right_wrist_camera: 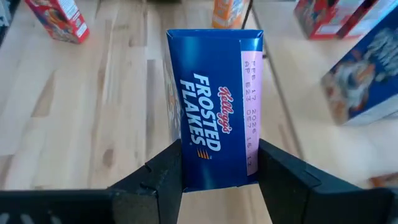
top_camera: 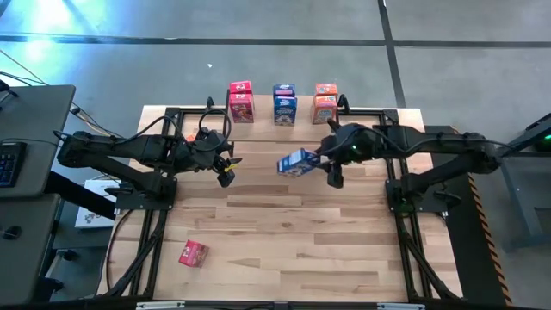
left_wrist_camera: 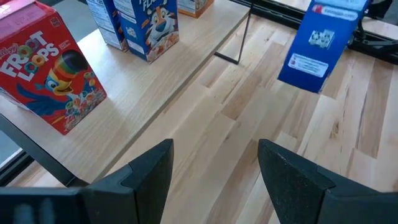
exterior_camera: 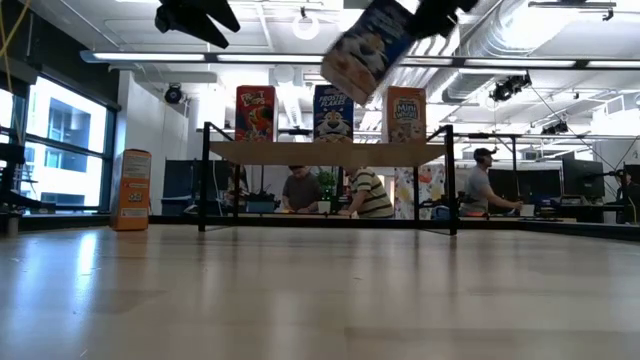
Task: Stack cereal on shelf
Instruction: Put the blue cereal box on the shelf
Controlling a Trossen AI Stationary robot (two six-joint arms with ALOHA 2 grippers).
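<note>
- Low view crops the right gripper [right_wrist_camera: 214, 171] at top, clamped on a blue Frosted Flakes box [right_wrist_camera: 214, 106].
- Left gripper [left_wrist_camera: 214, 168] released, empty.

high: overhead, down | low: table-level | both share shelf [top_camera: 284, 116]

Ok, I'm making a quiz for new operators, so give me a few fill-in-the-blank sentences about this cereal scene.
1. The right gripper is shut on a ____ Frosted Flakes box.
2. The left gripper is open and holds ____.
3. The box lying alone on the table near its front edge is ____.

Missing words: blue; nothing; pink-red
</note>
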